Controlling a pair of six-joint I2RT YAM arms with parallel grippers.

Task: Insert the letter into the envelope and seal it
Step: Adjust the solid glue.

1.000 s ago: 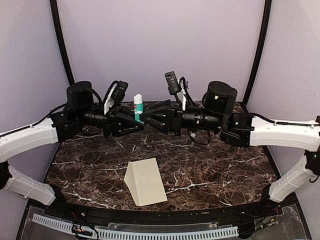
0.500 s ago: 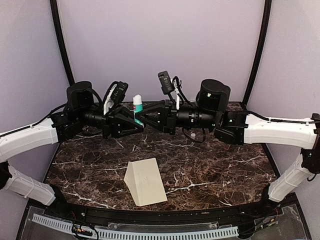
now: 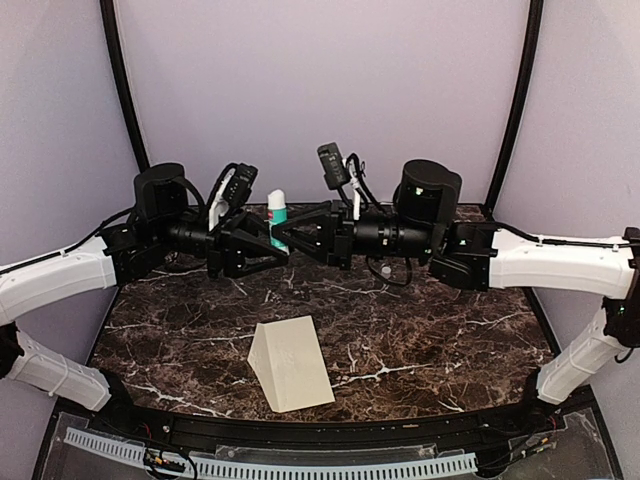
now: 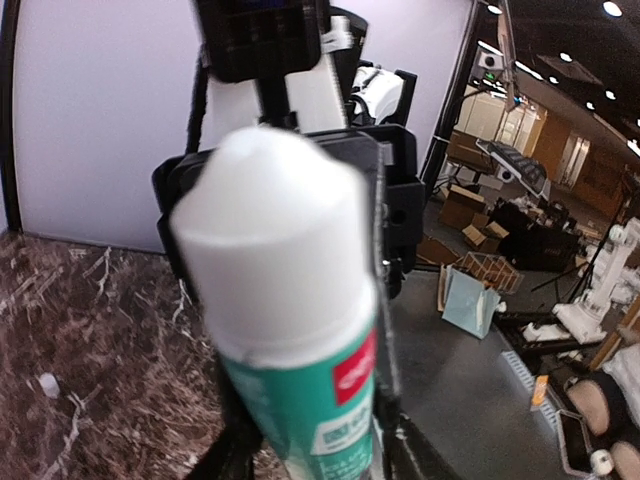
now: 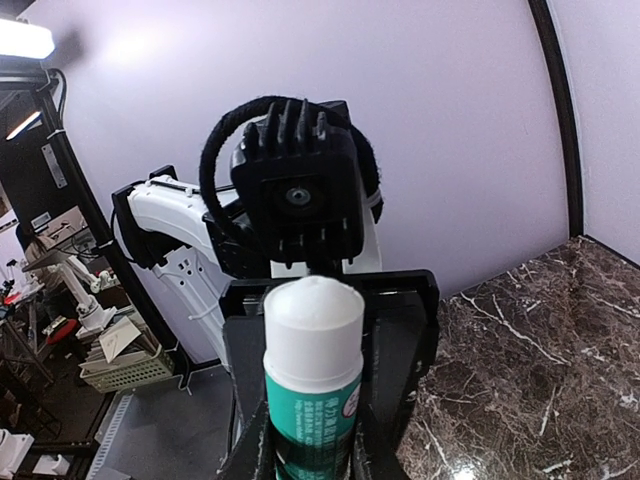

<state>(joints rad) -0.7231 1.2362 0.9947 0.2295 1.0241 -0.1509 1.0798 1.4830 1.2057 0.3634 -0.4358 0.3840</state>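
Two pincers meet at one glue stick [image 3: 277, 208].
Right pincer holds the white-capped green stick; left pincer sits around it, opening. Plain cream envelope [image 3: 291, 363] lies flat on the table [image 3: 450, 330], well apart, down in front of both pincers.

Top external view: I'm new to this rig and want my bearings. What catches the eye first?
The left gripper and right gripper meet tip to tip at the back of the table, around a teal glue stick with a white cap. A pale cream envelope lies near the front edge.
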